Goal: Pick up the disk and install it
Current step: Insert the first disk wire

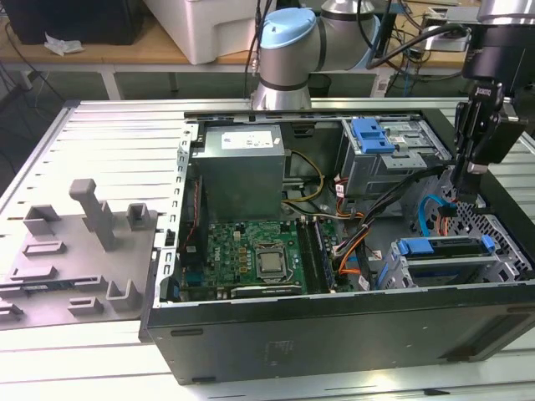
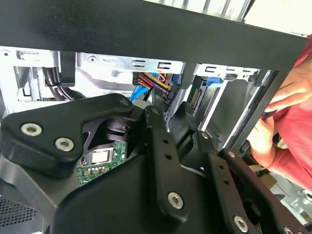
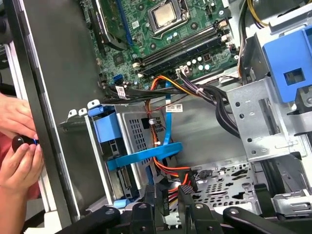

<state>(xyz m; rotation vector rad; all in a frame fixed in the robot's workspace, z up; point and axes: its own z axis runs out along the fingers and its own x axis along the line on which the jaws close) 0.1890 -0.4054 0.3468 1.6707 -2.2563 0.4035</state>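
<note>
- An open computer case (image 1: 334, 334) lay on its side on a slatted metal worktop (image 1: 109, 125), with a grey moulded tray (image 1: 75, 251) beside it at the exterior view's left.
- Inside the case sat a grey power supply box (image 1: 245, 167) with a white sticker, and below it a green circuit board (image 1: 251, 255).
- A bare blue bracket (image 1: 372, 134) topped the upper metal cage, well apart from the lower cage (image 1: 393, 271).
- A bundle of black, orange and red wires (image 3: 195, 90) ran from the board towards the cages. Some red and orange ones lay just beside the claw tips.
- A flat blue cable (image 3: 146, 156) looped across the perforated side of the lower cage.
- A person's hands (image 3: 19, 146) rested at the case's outer wall, holding a small dark object. A red sleeve (image 2: 292, 136) showed past the case edge.
- The disk (image 1: 445, 261) sat in the lower cage at the exterior view's right, silver-grey with a bright blue rail along its upper edge.
- The claw (image 1: 466, 196) hung inside the case above that cage, near the disk but not touching it.
- In the first wrist view the claw (image 3: 168, 195) had its black fingers (image 3: 151, 200) a narrow gap apart, with some wires showing between them.
</note>
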